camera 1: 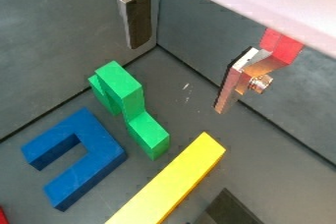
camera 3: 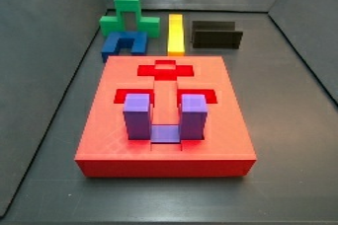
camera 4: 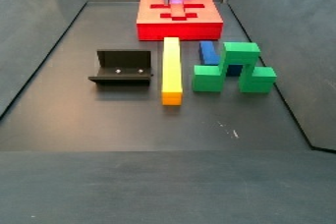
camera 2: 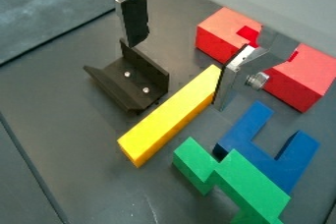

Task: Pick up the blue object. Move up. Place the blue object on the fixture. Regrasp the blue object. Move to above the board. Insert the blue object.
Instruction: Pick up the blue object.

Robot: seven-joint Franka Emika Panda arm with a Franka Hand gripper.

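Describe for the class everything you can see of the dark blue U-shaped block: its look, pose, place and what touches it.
The blue object is a dark blue U-shaped block of matte, plastic-looking material: two prongs joined by a bar. It lies flat on the dark floor, just clear of the green block, with the yellow bar alongside. The gripper hangs open above the floor, apart from it. Nothing grips it.

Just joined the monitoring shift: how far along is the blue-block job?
Nothing looks done yet. The dark blue U-shaped plastic block lies on the floor beside the green block and yellow bar. The gripper hangs open and empty above them. The black fixture is bare. Pickup, fixture placement, regrasp and insertion into the red board all remain.
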